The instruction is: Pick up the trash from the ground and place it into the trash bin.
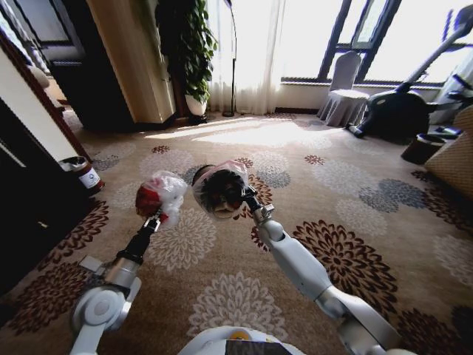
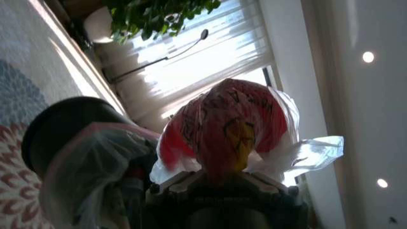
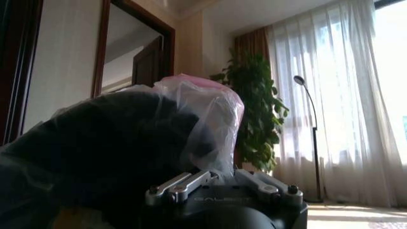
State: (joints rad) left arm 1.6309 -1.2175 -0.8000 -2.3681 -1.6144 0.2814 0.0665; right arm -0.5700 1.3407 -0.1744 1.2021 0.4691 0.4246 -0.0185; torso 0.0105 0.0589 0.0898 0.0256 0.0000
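Note:
My left gripper [image 1: 154, 216] is shut on a piece of trash [image 1: 159, 194], a crumpled red bundle with white plastic around it, and holds it up above the carpet. In the left wrist view the trash [image 2: 229, 126] shows red with a yellow patch, sitting just above the left gripper [image 2: 219, 175]. Right beside it, my right gripper [image 1: 248, 200] is shut on the rim of the trash bin [image 1: 219, 189], a small dark round bin with a translucent bag. It is lifted and tipped with its mouth toward me. The trash bin [image 3: 108, 148] rises over the right gripper [image 3: 216, 180], and it appears again as the trash bin [image 2: 66, 129].
A larger dark bin with a white label [image 1: 81, 172] stands on the carpet at the left, by a dark cabinet [image 1: 29, 200]. A potted plant [image 1: 188, 52] and a floor lamp [image 1: 233, 59] stand by the curtains. A covered chair [image 1: 344, 92], an exercise machine [image 1: 403, 103] and a wicker basket [image 1: 454, 159] occupy the right.

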